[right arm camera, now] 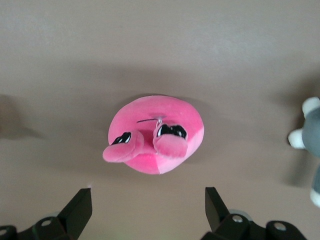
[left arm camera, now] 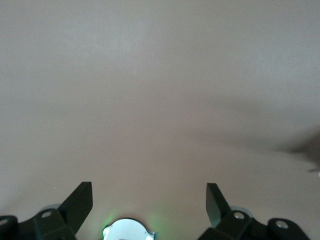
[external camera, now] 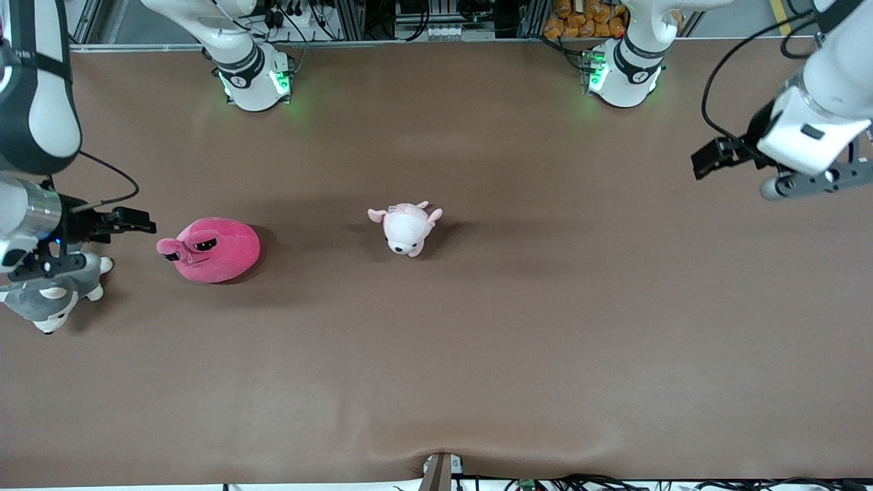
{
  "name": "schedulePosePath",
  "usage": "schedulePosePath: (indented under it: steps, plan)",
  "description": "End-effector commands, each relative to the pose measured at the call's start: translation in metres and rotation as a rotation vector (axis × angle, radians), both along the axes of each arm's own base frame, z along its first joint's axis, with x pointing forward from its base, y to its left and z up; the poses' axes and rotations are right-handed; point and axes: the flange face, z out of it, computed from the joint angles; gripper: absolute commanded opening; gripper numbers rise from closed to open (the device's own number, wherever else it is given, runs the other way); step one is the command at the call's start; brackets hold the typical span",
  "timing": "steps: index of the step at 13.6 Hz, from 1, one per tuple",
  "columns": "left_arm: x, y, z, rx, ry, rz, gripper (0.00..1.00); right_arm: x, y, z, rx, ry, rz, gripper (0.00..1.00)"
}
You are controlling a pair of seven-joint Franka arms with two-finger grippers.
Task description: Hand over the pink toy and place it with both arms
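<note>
The pink toy [external camera: 215, 249] sits on the brown table [external camera: 477, 341] toward the right arm's end, its snout pointing at that end, nothing touching it. The right gripper [right arm camera: 147, 212] hangs in the air just beside it, over the grey-and-white husky plush [external camera: 51, 300], fingers spread wide and empty. A pale pink-and-white plush [external camera: 406, 228] lies near the table's middle. The left gripper [left arm camera: 150, 207] waits above bare table at the left arm's end, fingers apart, holding nothing.
</note>
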Motion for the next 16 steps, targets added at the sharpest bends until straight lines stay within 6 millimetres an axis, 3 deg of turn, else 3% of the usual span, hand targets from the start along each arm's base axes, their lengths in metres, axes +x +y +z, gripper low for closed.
schedulePosePath:
  steps: [1,6,9,11,13,16]
  plan:
    - [-0.032,0.007,0.005,-0.002,-0.028,-0.031,1.0,-0.024,0.013,0.034,-0.049,-0.032,-0.084,1.0]
    - [-0.054,0.003,0.025,-0.026,-0.063,-0.046,1.0,-0.051,0.017,0.085,-0.057,-0.057,-0.144,1.0]
    - [-0.05,0.008,0.025,-0.027,-0.059,-0.043,1.0,-0.063,0.018,0.111,-0.065,-0.047,-0.198,1.0]
    - [-0.05,0.009,0.025,-0.029,-0.052,-0.102,1.0,-0.065,0.019,0.12,-0.069,-0.045,-0.212,1.0]
    - [-0.049,0.022,0.022,-0.028,-0.034,-0.089,1.0,-0.066,0.02,0.128,-0.077,-0.034,-0.236,1.0]
    - [-0.048,0.023,0.022,-0.028,-0.03,-0.09,1.0,-0.069,0.033,0.142,-0.09,-0.017,-0.28,1.0]
